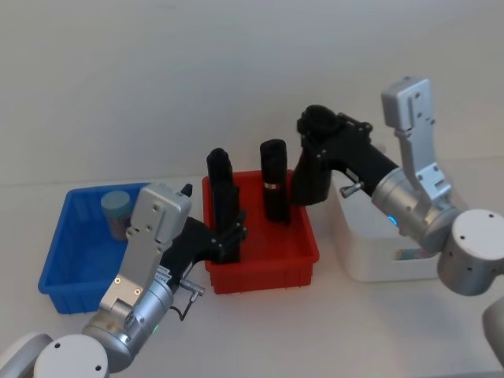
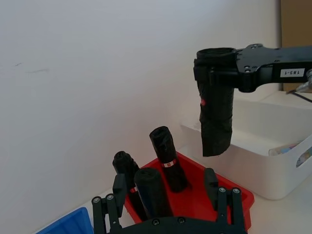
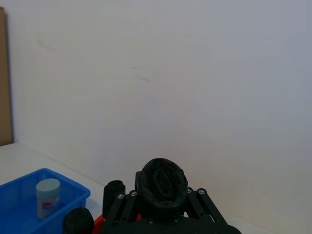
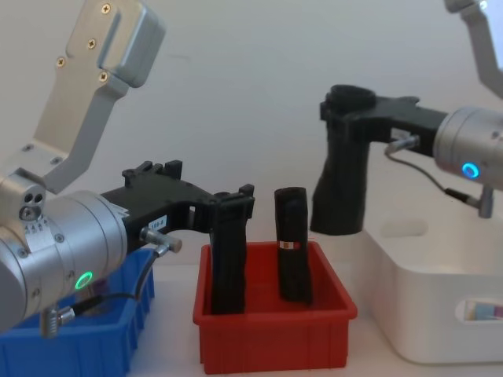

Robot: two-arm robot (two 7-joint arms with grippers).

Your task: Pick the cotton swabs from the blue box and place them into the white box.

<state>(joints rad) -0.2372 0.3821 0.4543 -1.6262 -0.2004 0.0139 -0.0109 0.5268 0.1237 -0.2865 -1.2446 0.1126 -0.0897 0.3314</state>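
Head view: nearest the robot, the left arm reaches forward over the gap between the blue box [image 1: 71,260] and a red bin [image 1: 264,256], its left gripper [image 1: 228,236] at the front left of the red bin. In the chest view the left gripper [image 4: 228,212] has its fingers open around the upper part of a tall black cylinder [image 4: 226,267] standing upright in the bin. The left wrist view shows that cylinder [image 2: 152,192] between the fingers [image 2: 117,187], with another black cylinder [image 2: 127,168] just behind it.

Farther back in the red bin, a third black cylinder [image 1: 274,179] with a pale band stands upright, apart from the one between the left fingers.

In the blue box, left of the red bin, one tub of cotton swabs [image 1: 118,214] with a pale blue-grey lid stands upright near the back wall; the right wrist view shows the same tub [image 3: 48,197] inside the blue bin [image 3: 19,219].

On the right, the right gripper [image 1: 319,126] clamps the top of a black cylinder [image 1: 313,177] held in the air, hanging over the gap between the red bin and the near left corner of the white box [image 1: 378,252]. In the chest view this lifted cylinder [image 4: 342,192] hangs clear above the bin's rim, beside the white box [image 4: 440,314], which sits right of the red bin.
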